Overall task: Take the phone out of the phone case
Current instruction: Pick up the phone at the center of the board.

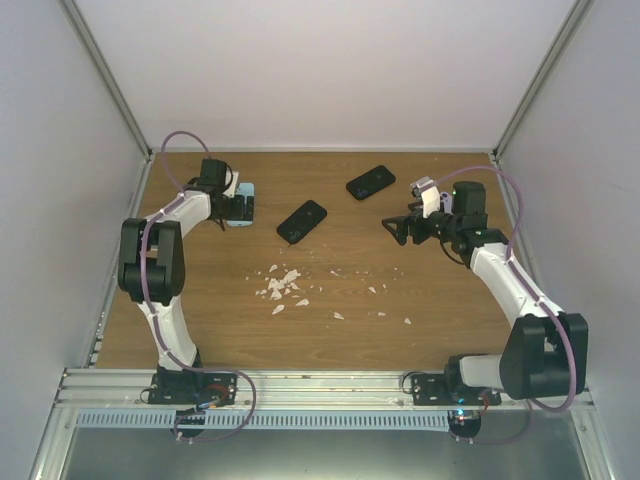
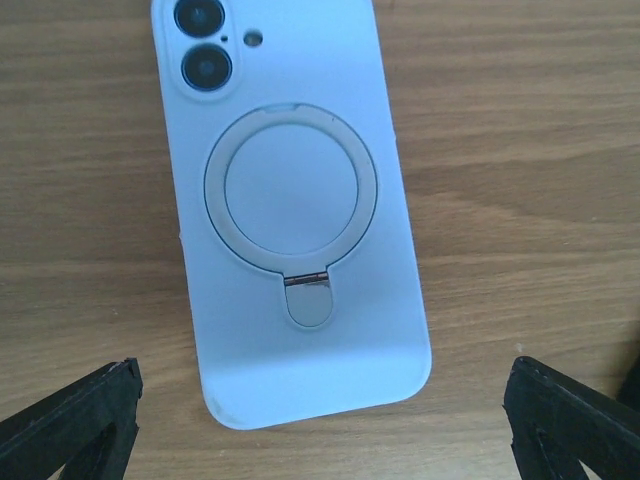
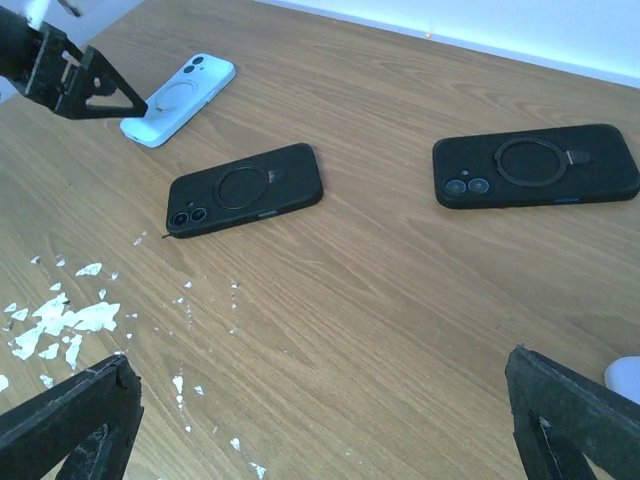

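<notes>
A light blue phone case with a ring stand lies back-up on the wooden table, far left; it also shows in the right wrist view. A phone is inside. My left gripper hovers open over it, fingers wide either side of its lower end, not touching. Two black cased phones lie back-up: one at centre, one farther back. My right gripper is open and empty, above the table to the right.
White flakes of debris are scattered on the table's middle, also in the right wrist view. White walls and metal frame posts enclose the table on three sides. The arm bases sit on a rail at the near edge.
</notes>
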Motion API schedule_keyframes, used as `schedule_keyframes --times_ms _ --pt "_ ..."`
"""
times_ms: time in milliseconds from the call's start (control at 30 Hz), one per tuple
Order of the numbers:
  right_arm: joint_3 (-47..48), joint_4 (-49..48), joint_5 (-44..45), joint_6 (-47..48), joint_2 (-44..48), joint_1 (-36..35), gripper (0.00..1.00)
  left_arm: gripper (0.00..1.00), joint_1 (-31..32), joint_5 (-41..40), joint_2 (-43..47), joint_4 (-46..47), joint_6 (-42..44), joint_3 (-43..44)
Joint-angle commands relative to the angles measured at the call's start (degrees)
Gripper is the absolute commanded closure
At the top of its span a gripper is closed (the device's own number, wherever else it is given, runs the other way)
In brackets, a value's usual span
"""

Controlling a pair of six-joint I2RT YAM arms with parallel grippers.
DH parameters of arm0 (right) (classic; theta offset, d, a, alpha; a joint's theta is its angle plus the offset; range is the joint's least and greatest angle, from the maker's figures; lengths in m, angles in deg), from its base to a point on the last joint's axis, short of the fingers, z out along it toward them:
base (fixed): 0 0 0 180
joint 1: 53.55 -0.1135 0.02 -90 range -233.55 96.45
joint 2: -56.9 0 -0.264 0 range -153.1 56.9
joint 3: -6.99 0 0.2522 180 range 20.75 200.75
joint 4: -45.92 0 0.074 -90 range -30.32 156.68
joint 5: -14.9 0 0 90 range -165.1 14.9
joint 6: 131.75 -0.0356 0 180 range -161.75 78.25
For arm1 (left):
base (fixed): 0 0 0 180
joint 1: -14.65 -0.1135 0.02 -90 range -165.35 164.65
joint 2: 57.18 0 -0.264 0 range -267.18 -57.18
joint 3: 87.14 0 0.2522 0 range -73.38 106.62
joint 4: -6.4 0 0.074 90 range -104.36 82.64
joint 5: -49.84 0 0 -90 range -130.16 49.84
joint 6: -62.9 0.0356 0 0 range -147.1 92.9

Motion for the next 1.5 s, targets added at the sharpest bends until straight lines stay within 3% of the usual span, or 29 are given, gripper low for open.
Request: schedule_keyframes --times_ms 0,933,1200,1467 --pt "0.83 -0.92 -2.05 -1.19 -0.75 0.51 0.0 0.01 0.55 -1.59 -2.72 -1.04 -0.95 2.49" --pt "0.51 -1.06 -2.19 -1.76 0.01 0.53 0.0 0.05 3.85 -11.44 -18.77 -9.62 -1.08 18.08" --pt "0.42 -1.14 -2.14 -1.74 0.29 0.48 0.0 0.15 3.5 -10.88 -20.79 -12.18 -2.45 19.98" --pt "1.84 -1.86 -2.17 -1.53 0.62 0.49 0.0 0.25 3.36 -11.81 -14.26 -10.07 -1.82 16.51"
